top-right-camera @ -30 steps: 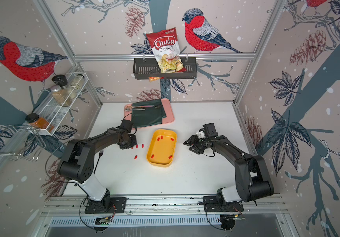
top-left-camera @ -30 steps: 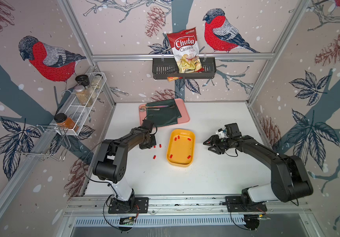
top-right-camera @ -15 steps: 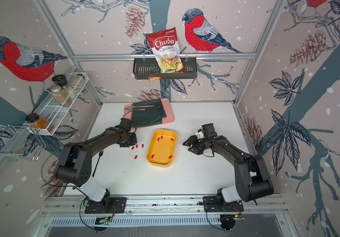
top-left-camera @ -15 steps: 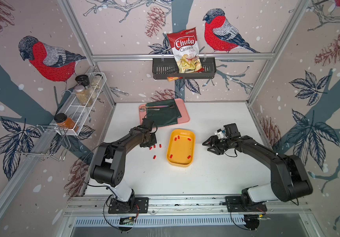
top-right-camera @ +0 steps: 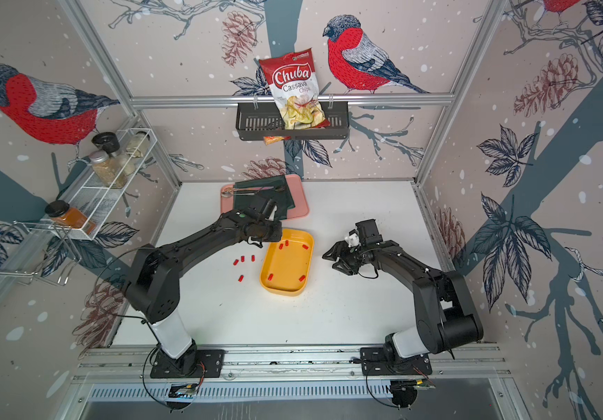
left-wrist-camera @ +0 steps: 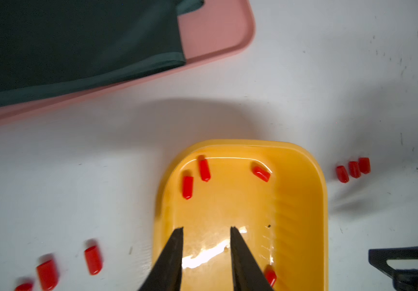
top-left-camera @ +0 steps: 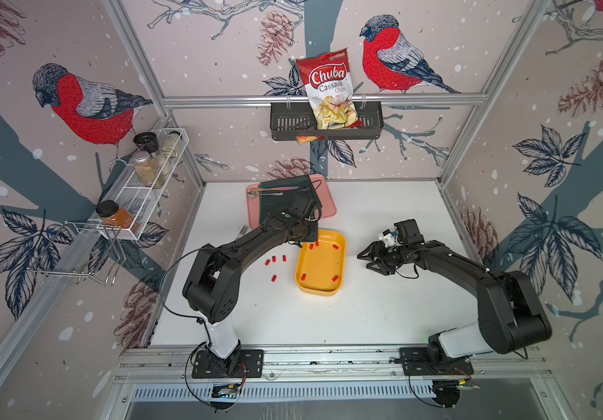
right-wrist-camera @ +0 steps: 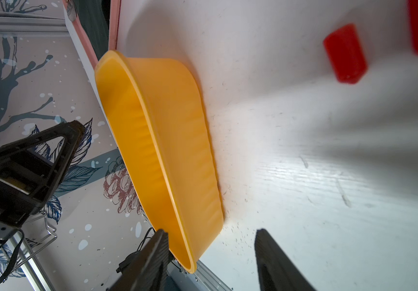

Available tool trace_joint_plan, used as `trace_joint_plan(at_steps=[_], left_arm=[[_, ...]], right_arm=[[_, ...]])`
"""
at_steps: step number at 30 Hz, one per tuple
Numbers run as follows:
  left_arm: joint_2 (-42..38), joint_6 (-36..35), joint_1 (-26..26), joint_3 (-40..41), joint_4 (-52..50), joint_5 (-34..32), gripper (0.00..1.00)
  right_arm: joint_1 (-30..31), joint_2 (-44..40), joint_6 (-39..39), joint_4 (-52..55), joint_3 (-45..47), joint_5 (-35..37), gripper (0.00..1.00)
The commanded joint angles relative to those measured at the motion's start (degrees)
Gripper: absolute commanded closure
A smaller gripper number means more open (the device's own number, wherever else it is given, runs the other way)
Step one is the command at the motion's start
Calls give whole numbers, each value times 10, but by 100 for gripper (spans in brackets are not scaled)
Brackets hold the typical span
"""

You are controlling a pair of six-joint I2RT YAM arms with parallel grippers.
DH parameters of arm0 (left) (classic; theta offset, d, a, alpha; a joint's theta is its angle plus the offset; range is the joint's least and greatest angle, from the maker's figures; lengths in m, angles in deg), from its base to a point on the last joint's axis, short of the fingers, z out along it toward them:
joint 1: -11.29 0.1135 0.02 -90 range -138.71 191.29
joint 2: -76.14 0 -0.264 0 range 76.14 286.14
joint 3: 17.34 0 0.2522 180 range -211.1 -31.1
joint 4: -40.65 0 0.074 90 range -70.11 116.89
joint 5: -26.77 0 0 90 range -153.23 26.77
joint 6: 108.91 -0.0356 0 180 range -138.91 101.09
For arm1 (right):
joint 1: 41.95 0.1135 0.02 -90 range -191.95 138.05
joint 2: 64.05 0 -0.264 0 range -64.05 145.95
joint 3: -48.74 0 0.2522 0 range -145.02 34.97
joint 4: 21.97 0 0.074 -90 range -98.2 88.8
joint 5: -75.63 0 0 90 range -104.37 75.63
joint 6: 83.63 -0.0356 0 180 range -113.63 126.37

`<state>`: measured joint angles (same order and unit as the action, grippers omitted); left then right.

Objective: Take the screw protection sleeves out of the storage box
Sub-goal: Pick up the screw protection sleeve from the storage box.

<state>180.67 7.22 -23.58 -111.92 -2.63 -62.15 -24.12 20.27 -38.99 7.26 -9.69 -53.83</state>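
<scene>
The yellow storage box (top-left-camera: 342, 262) (left-wrist-camera: 301, 201) lies mid-table. Several red screw protection sleeves (top-left-camera: 335, 247) (left-wrist-camera: 187, 187) rest along its inner walls. More sleeves (top-left-camera: 274, 259) lie on the table left of the box. Three others (left-wrist-camera: 354, 169) lie on its other side, near my right gripper. My left gripper (left-wrist-camera: 206, 229) (top-left-camera: 309, 240) hangs over the box's far left part, open, with nothing between its fingers. My right gripper (top-left-camera: 363, 256) (right-wrist-camera: 210, 231) sits low just right of the box, open and empty, with a sleeve (right-wrist-camera: 345, 54) beside it.
A pink tray (top-left-camera: 327, 207) with a dark green cloth (top-left-camera: 285, 196) and cutlery sits behind the box. A fork (top-left-camera: 242, 230) lies on the table by the left arm. A wire spice rack (top-left-camera: 147, 189) is on the left wall. A black basket (top-left-camera: 285, 123) holding a chips bag hangs at the back.
My left gripper has opened and swung right from the table to over the box. The same sleeves still lie on the table left of the box. The right arm barely moved.
</scene>
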Motion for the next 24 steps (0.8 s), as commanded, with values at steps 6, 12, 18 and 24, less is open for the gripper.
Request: trace_joint_plan(at_steps=[6, 12, 18, 24], left_arm=[[94, -5, -27, -54, -44, -79, 70], [136, -2, -28, -70, -49, -115, 74], [157, -5, -28, -75, -56, -136, 78], [178, -7, -28, -74, -48, -140, 79]], right_arm=[[-3, 1, 7, -3, -7, -6, 41], [-5, 6, 13, 5, -18, -8, 41], [-5, 11, 12, 7, -24, -7, 41], [3, 14, 9, 6, -34, 1, 41]])
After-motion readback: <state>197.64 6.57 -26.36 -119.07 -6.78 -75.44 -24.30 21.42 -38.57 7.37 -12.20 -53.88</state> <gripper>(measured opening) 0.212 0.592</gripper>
